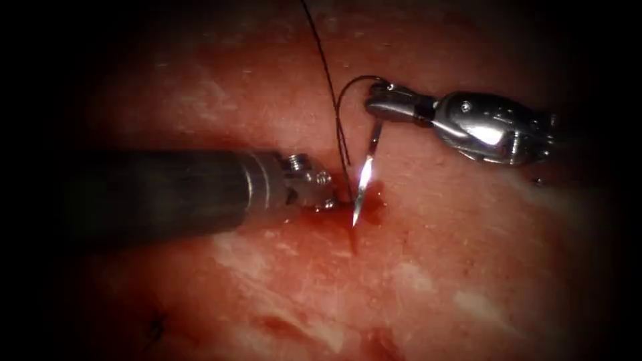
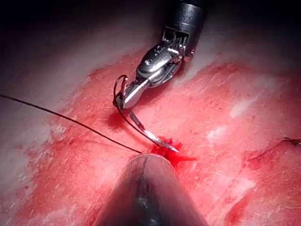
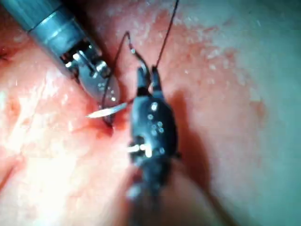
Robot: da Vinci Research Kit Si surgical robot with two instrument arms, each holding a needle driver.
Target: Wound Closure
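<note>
My right tool comes in from the right, its jaws shut on the curved needle close to its tail end. The needle hangs down from the jaws, and its bright tip sits just above the cut, free of the tissue. My left tool lies across from the left with its tip pressed down at the cut beside the needle's point; what it holds I cannot make out. Dark thread loops off the needle's tail and runs down into the cut. The needle stays in the right tool's jaws.
Red fluid pools on the right side of the cut by the needle's point. A dark thread end lies on the tissue at the lower left. The left tool's shaft stands in front of the cut.
</note>
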